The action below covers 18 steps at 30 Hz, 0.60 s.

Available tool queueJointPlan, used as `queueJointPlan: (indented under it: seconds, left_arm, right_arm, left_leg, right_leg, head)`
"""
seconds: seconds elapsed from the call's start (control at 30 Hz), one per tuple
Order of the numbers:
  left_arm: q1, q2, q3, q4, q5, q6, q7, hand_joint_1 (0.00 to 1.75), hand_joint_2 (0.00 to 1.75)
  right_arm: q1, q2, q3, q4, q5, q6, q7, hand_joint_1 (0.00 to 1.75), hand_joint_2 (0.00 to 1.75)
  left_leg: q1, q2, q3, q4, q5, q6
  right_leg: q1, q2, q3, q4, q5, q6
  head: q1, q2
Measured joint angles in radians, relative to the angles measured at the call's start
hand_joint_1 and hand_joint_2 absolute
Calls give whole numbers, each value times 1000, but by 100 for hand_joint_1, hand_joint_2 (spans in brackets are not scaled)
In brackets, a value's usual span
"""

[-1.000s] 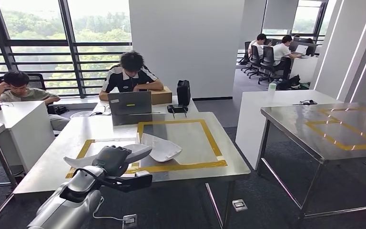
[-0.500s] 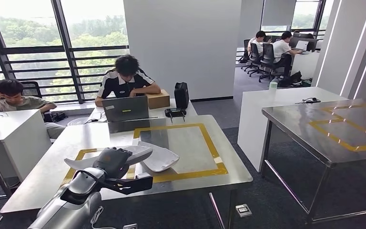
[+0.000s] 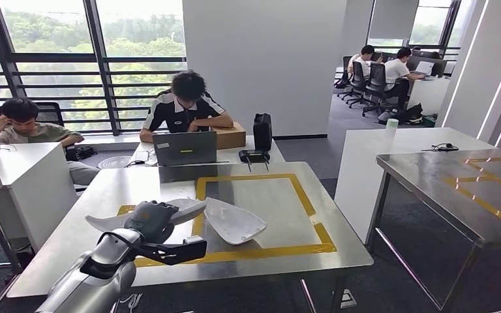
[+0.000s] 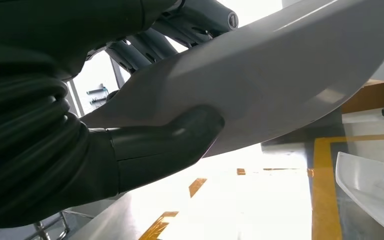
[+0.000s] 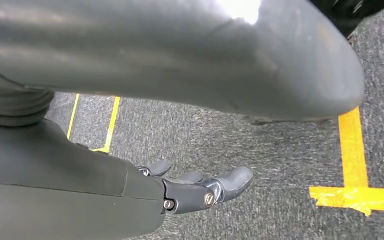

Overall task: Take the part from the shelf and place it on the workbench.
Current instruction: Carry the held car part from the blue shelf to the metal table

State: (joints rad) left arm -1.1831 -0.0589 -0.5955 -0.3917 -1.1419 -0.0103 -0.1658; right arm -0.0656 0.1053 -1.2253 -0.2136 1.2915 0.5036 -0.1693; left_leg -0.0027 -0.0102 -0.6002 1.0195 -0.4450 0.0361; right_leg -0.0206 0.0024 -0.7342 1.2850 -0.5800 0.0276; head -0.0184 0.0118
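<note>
- A pale grey, curved, blade-shaped plastic part [image 3: 145, 216] is grasped by the left hand [image 3: 150, 222], with the thumb [image 4: 165, 137] pressed against its underside and the dark fingers [image 4: 150, 42] wrapped over the top.
- The part is held above the near-left region of the steel workbench [image 3: 91, 195], at about 7 o'clock from the bench's centre; whether it touches the surface cannot be told.
- A second white, shell-shaped part [image 3: 233, 221] is seen lying inside the yellow tape rectangle [image 3: 313, 212], at about 3 o'clock from the held one, just beside its tip.
- Bare steel is left between the tape rectangle and the bench's near edge.
- At the far edge, at 12 o'clock, a grey laptop [image 3: 184, 148] and a seated person [image 3: 186, 107] are found.
- A second steel table [image 3: 430, 176] is set well apart at 3 o'clock, with an open carpeted aisle between.
- The right hand [image 5: 200, 187] is seen hanging over grey carpet, its fingers loosely curled and nothing held.
</note>
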Motion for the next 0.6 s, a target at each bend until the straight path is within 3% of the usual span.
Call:
queueJointPlan:
  seconds: [0.03, 0.1, 0.17, 0.27, 0.33, 0.43, 0.5, 0.53, 0.6]
  left_arm:
    - [2, 0, 0, 0, 0, 0, 0, 175, 175]
    - [3, 1, 0, 0, 0, 0, 3, 175, 175]
    - [4, 3, 0, 2, 0, 0, 5, 175, 175]
    - [9, 11, 0, 3, 0, 0, 7, 175, 175]
    - [10, 17, 1, 3, 1, 0, 7, 175, 175]
    - [15, 23, 1, 6, 1, 0, 7, 175, 175]
    - [25, 26, 1, 10, 1, 0, 8, 175, 175]
    - [28, 27, 2, 12, 1, 0, 9, 175, 175]
    - [30, 30, 5, 15, 1, -1, 14, 175, 175]
  right_arm:
    - [1, 0, 0, 0, 0, 0, 0, 0, 0]
    - [3, 0, 0, 0, 2, 0, -1, 0, 0]
    - [2, 0, 1, 0, 4, 0, 0, 0, 0]
    - [1, 1, 2, 0, 8, 0, 1, 0, 0]
    - [1, 1, 2, 0, 8, -1, 1, 0, 0]
    - [-1, 1, 2, 0, 8, -4, 1, 0, 0]
    - [-2, 1, 2, 0, 7, -4, 2, 0, 0]
    - [-1, 2, 2, 0, 6, -4, 2, 0, 0]
    - [0, 3, 2, 0, 5, -4, 2, 0, 0]
  left_leg:
    - [-2, -1, 11, 2, -10, 0]
    - [-6, -3, 33, 7, -31, -3]
    - [-9, -5, 44, 9, -49, -13]
    - [-9, -6, 51, 21, -59, -32]
    - [-6, -4, 29, 73, -67, -42]
    - [2, -1, -75, 237, -123, -59]
    - [8, 0, -123, 277, -138, -67]
    - [10, 1, -124, 249, -114, -68]
    - [13, 4, -96, 128, -18, -65]
  right_leg:
    - [2, 0, 0, -35, 27, -3]
    - [8, 0, 32, -160, 122, -14]
    - [15, 0, 58, -245, 171, -24]
    - [17, 0, 78, -261, 171, -38]
    - [14, -1, 97, -266, 164, -50]
    - [13, -1, 121, -268, 145, -60]
    - [11, 1, 139, -267, 128, -57]
    - [10, 2, 150, -266, 119, -55]
    - [8, 3, 172, -264, 100, -47]
  head:
    - [0, 0]
    - [0, 0]
    - [0, 0]
    - [0, 0]
    - [0, 0]
    - [-1, 0]
    - [-1, 0]
    - [-1, 0]
    - [-1, 0]
